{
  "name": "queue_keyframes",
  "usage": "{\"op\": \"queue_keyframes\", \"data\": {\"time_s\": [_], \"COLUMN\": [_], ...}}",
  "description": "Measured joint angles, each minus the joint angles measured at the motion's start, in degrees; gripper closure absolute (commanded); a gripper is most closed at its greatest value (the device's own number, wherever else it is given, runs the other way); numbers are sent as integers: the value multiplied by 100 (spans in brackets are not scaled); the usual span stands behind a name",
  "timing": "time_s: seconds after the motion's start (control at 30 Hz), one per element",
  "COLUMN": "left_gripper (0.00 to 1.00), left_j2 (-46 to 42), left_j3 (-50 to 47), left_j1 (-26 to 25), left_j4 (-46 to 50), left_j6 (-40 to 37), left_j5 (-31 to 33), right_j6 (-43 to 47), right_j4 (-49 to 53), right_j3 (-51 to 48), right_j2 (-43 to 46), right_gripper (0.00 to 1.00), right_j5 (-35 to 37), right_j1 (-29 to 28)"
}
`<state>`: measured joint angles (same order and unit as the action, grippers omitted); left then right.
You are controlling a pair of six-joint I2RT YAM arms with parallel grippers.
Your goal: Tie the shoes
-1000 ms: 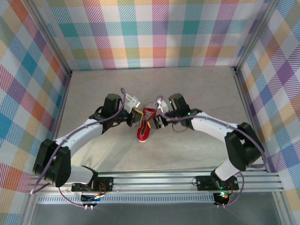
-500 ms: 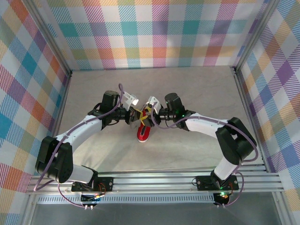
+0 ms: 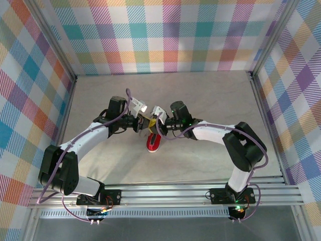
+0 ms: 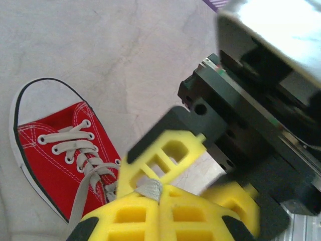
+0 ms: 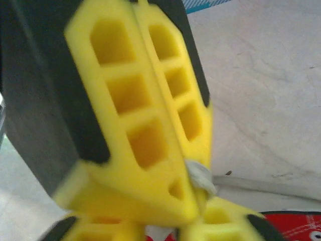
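Left claw (image 4: 161, 202) is clamped tight on a lace (image 4: 149, 189). A grey stub pokes out at its fingertips and the strand runs down to the eyelets of the sneaker (image 4: 55, 160). Right claw (image 3: 155, 124) sits nose to nose with it just above the shoe; its yellow fingers are blurred and crowd the same bit of lace, and I cannot tell whether they have closed on it or only stand around it. The sneaker lies on the tabletop (image 3: 200, 95) between the two arms, laced through but with no knot or bow to be seen. This looks like a handover of the lace end, early in the tying. Next, the right claw needs a sure pinch before the left lets go, then a gentle pull that does not drag the light shoe.
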<state>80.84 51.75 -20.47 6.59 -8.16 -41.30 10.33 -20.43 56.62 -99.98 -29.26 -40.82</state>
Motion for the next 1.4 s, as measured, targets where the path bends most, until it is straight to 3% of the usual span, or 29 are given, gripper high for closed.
{"op": "queue_keyframes", "data": {"time_s": [0.17,0.3,0.5,0.7,0.87,1.13,1.4], "left_gripper": [63,52,55,63,63,64,71], "left_j2": [-33,-273,-487,778,1895,2771,3429], "left_j3": [33,26,162,1073,1475,1950,2741], "left_j1": [17,118,634,743,505,-24,-321], "left_j4": [92,247,590,1438,1829,2035,2492], "left_j6": [61,229,588,778,820,815,568], "left_j5": [192,673,1606,2251,2562,2763,3738], "right_j6": [-11,-11,-20,-44,-46,-46,-61], "right_j4": [31,107,236,348,402,505,509], "right_j3": [0,0,0,-13,-72,-79,-79], "right_j2": [-4,-2,50,175,212,223,223], "right_gripper": [100,100,100,100,100,100,100], "right_j5": [68,96,122,168,179,175,168], "right_j1": [17,7,7,9,7,7,7]}}
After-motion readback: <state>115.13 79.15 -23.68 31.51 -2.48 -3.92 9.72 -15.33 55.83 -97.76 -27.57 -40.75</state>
